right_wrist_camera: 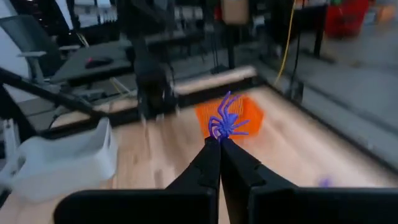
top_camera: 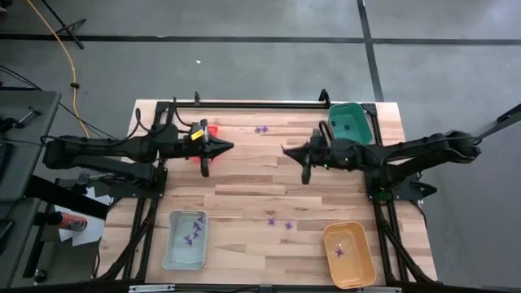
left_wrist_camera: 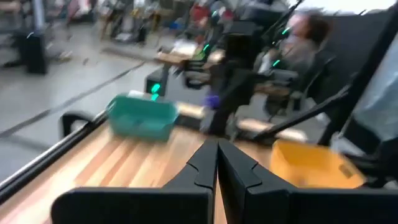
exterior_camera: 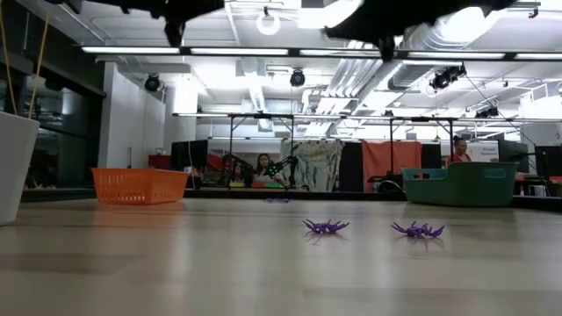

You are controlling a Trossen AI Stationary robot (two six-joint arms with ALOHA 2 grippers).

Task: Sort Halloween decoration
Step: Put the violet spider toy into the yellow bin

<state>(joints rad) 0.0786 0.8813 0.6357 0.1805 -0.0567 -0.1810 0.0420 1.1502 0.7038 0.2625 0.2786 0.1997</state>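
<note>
Above the table's middle, my right gripper is shut on one purple spider-shaped decoration. Facing it from the left, my left gripper is shut and holds nothing. Two purple pieces lie on the wood toward the near edge and also show in the low view. Two more purple pieces lie near the far edge. More purple pieces lie in the pale blue tray, and one lies in the orange tray. My right gripper pinches the purple spider by its lower part between the two fingertips. The fingers lie about level, pointing toward the table's left. The spider is lifted clear of the table, and its legs stick out beyond the fingertips.
The green tray stands at the far right corner. The red tray sits partly under my left arm at the far left. Bare wood lies between the two grippers. A black frame rail runs along the far edge. People show in the room beyond.
</note>
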